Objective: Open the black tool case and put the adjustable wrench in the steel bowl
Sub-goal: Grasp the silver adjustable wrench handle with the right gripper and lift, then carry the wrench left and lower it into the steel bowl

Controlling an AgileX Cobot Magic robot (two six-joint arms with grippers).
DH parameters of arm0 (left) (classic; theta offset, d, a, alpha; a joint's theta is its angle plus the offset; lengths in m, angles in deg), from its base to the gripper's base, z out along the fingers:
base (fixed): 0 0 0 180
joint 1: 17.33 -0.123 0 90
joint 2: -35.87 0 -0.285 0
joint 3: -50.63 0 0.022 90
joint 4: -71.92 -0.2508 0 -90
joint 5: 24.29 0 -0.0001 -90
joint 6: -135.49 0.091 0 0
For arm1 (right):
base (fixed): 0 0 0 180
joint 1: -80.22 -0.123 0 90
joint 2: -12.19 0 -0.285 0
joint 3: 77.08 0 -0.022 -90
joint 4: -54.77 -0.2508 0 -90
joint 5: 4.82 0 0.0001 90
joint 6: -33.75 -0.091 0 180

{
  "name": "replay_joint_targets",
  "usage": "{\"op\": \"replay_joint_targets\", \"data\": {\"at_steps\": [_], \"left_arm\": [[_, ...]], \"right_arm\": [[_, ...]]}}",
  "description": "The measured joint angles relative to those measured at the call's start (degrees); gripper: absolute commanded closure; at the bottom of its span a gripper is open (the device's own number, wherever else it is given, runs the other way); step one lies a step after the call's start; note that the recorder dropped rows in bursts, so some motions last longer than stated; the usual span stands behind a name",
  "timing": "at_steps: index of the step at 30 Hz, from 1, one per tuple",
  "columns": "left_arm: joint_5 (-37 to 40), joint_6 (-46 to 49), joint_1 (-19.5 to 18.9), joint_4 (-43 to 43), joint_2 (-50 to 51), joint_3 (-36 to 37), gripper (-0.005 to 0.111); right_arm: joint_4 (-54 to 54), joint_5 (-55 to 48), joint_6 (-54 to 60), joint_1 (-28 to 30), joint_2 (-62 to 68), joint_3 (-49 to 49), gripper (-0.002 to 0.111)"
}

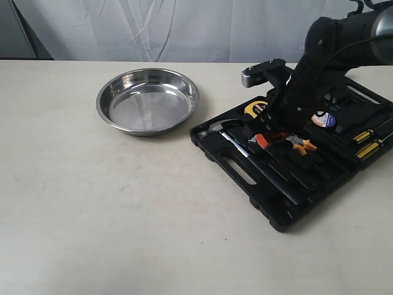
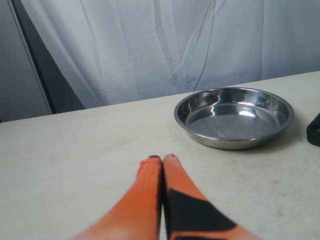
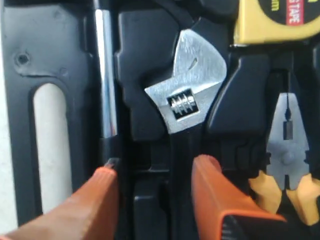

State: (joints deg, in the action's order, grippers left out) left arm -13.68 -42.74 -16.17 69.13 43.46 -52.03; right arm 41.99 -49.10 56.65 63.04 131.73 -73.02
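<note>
Silver-headed adjustable wrench [image 3: 192, 100] lying in open black plastic tool case [image 3: 20, 100]; right gripper [image 3: 155, 167] straddling its handle, jaws apart, needing closing next.

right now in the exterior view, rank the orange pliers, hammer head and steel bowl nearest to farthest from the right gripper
1. orange-handled pliers: in the black tool case, just right of the right gripper.
2. hammer head: at the case's left corner.
3. steel bowl: on the table, off the case, far left.

Left wrist view's edge cuts off the black tool case [image 2: 314, 129].
</note>
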Motion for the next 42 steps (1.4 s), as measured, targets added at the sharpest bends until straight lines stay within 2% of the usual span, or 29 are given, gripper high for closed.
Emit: {"op": "replay_joint_targets", "data": {"at_steps": [14,16,20,29,38,42], "left_arm": [[0.0,0.0,0.0,0.0,0.0,0.0,0.106],[0.0,0.0,0.0,0.0,0.0,0.0,0.106],[0.0,0.0,0.0,0.0,0.0,0.0,0.106],[0.0,0.0,0.0,0.0,0.0,0.0,0.106],[0.0,0.0,0.0,0.0,0.0,0.0,0.106],[0.0,0.0,0.0,0.0,0.0,0.0,0.106]], "right_arm": [[4.8,3.3,-2.2,0.0,6.7,0.0,0.066],[5.0,3.3,-1.9,-0.1,6.9,-0.1,0.074],[5.3,3.4,-1.5,-0.2,7.3,-0.1,0.11],[5.0,3.4,-1.9,-0.3,6.4,-0.1,0.108],[0.7,2.7,-2.9,-1.2,-3.5,0.5,0.108],[-0.4,8.3,-2.9,-3.8,-3.6,0.5,0.108]]}}
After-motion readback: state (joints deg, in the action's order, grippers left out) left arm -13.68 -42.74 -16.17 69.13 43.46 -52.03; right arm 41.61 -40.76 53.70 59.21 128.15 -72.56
